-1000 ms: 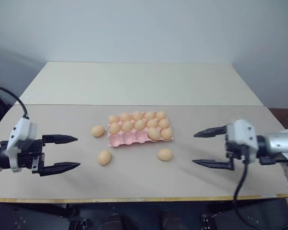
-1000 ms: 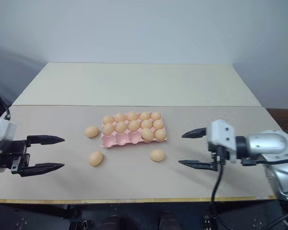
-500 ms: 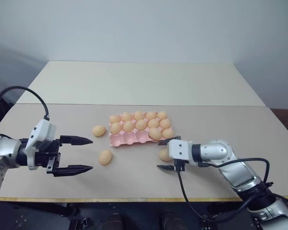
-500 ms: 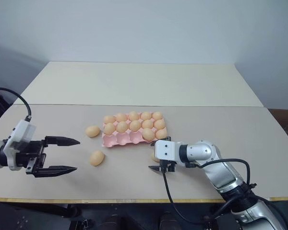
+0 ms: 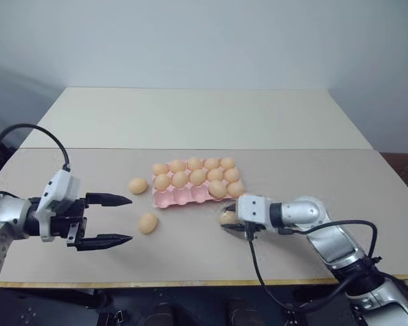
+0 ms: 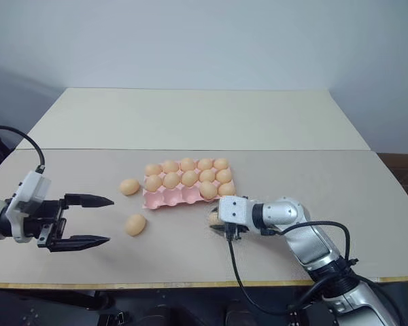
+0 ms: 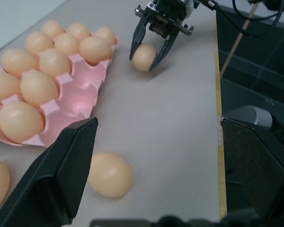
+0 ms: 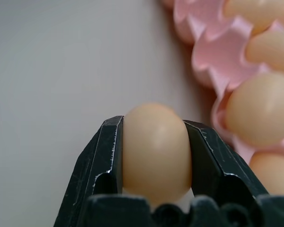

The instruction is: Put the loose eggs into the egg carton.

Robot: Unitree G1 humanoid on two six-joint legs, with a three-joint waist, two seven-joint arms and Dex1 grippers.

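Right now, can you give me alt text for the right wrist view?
The right gripper is shut on a tan egg, one black finger pressed to each side of it, over the beige table. Beside it is the edge of the pink egg carton, with more eggs sitting in its cups.

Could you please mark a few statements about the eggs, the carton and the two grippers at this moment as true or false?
1. The right gripper has its jaws closed on a loose egg. True.
2. The left gripper holds an egg. False: its jaws stand open and empty.
3. Two other loose eggs lie on the table to the left of the egg carton. True.
4. Every cup of the carton is filled. False: several cups in the near row are empty.
5. The gripped egg is already over the carton. False: it is beside the carton's near right corner.
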